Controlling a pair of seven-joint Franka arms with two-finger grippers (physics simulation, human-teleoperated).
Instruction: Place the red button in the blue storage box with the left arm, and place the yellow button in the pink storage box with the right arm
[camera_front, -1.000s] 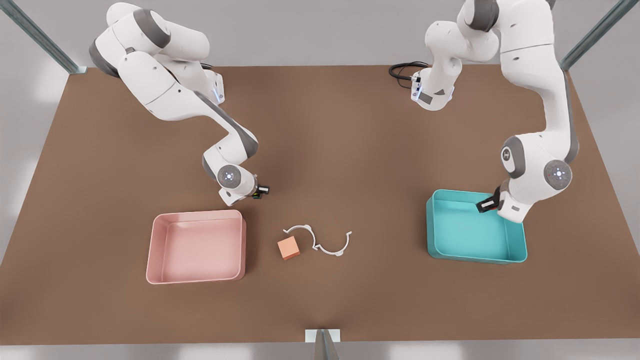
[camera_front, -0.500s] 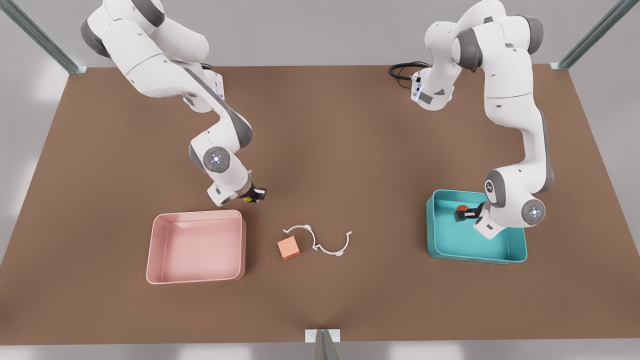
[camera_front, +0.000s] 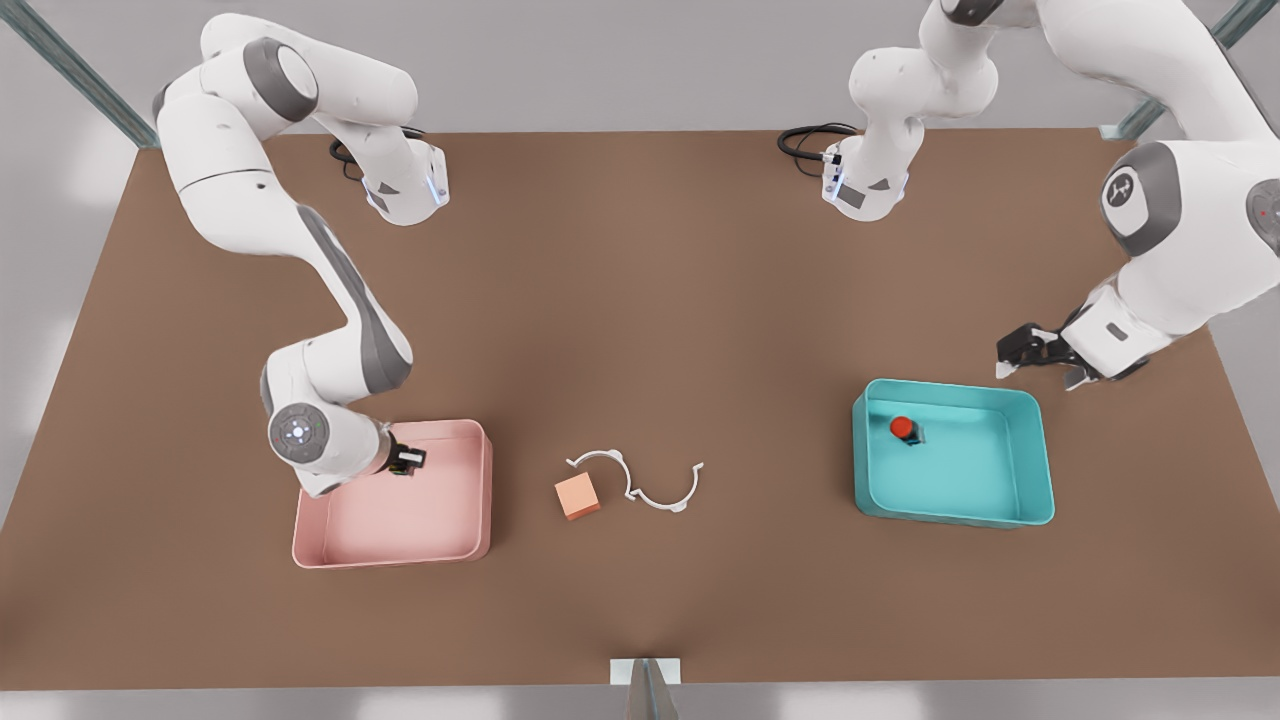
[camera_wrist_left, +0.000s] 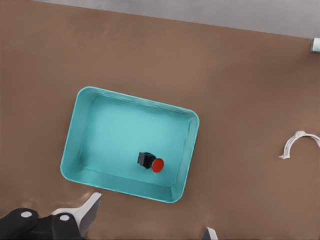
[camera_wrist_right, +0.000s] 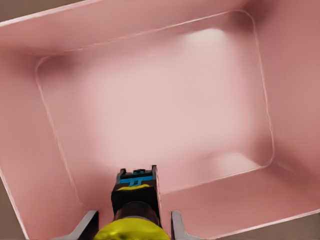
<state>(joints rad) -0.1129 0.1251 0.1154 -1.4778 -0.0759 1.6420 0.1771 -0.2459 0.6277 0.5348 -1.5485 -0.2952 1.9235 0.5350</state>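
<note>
The red button (camera_front: 902, 427) (camera_wrist_left: 157, 165) lies loose inside the blue storage box (camera_front: 950, 518) (camera_wrist_left: 130, 100), near its far corner on the front view's left. My left gripper (camera_front: 1035, 368) (camera_wrist_left: 150, 222) hangs open and empty beyond the box's far right corner in the front view. My right gripper (camera_front: 405, 460) (camera_wrist_right: 132, 225) is shut on the yellow button (camera_wrist_right: 131, 229). It holds the button over the far part of the pink storage box (camera_front: 390, 555) (camera_wrist_right: 150, 30), within the rim.
A small salmon-orange cube (camera_front: 577, 497) and a thin white curved piece (camera_front: 640, 482) lie on the brown table (camera_front: 660, 300) between the two boxes. Black cables (camera_front: 805, 140) sit by the arm base at the table's far edge.
The left gripper let go of the red button in the blue box and withdrew up and toward the front view's right. The right gripper carried the yellow button over the pink box.
</note>
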